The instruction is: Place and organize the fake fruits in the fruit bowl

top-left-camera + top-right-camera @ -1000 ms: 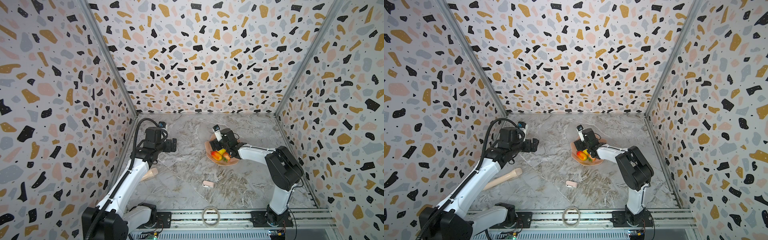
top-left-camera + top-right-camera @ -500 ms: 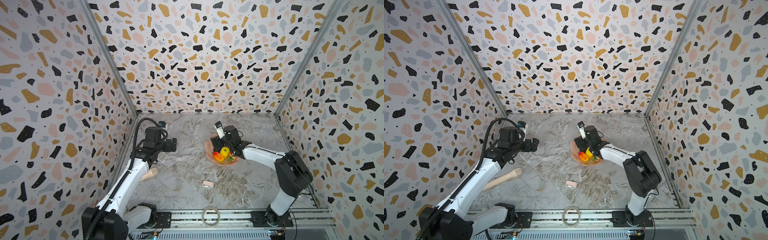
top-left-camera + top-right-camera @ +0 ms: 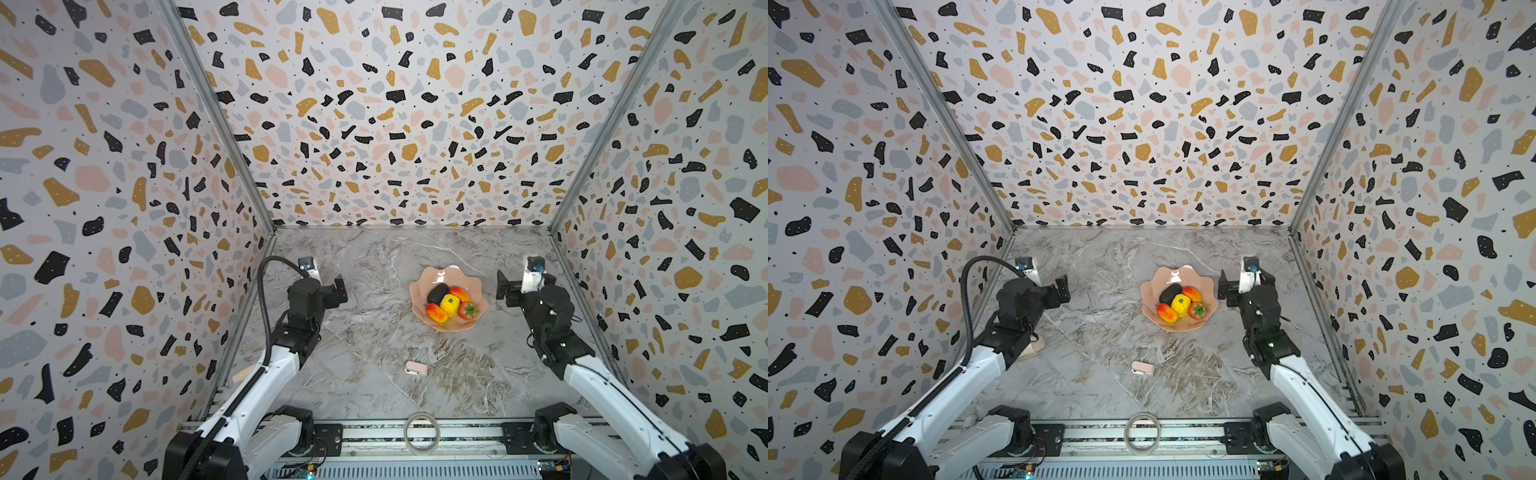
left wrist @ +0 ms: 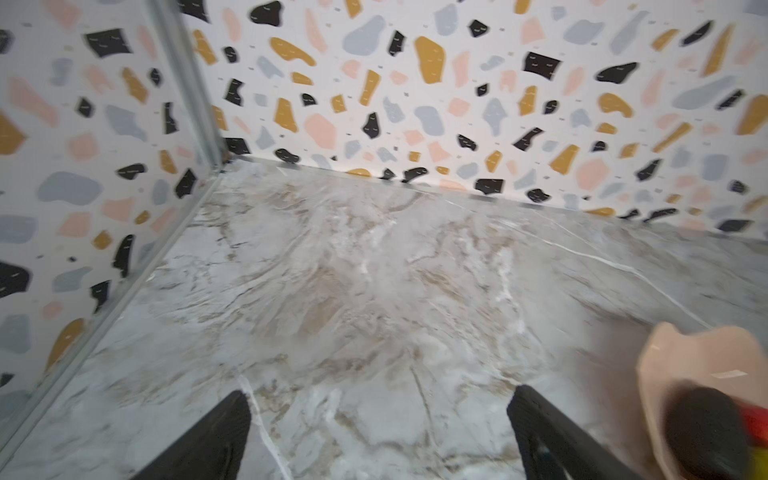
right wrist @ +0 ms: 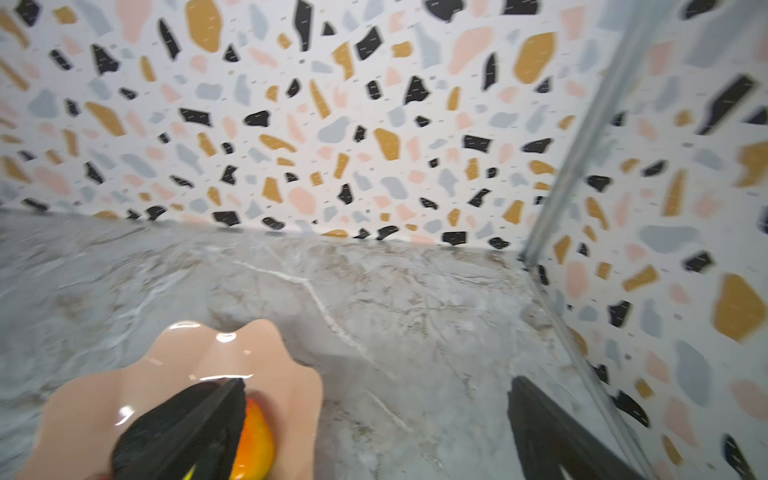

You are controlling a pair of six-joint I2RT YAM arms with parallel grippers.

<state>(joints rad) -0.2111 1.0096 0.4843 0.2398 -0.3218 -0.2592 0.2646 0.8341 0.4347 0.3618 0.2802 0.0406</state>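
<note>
- Speckled walls (image 3: 415, 124) box in the counter (image 3: 374, 257) on three sides, and the rail (image 3: 465, 432) runs along the near edge. Most of the marble top is bare.
- The fruit bowl (image 3: 440, 275) sits right of the middle, with free counter all round.
- Inside it, huddled together, are the black oval (image 3: 437, 293), the yellow bell pepper (image 3: 449, 304) in the centre, one mango (image 3: 459, 294) at the back, another mango (image 3: 437, 313) in front, and the strawberry (image 3: 467, 310).
- The left claw (image 4: 378, 399) hangs by the left wall, fingers wide apart and empty.
- The right claw (image 5: 376, 386) hangs just right of the bowl, fingers spread and empty.
- A pink clip (image 3: 416, 368) lies alone nearer the rail.
- A long beige rod with a thick end peeks out from under the left arm (image 3: 266, 374).
</note>
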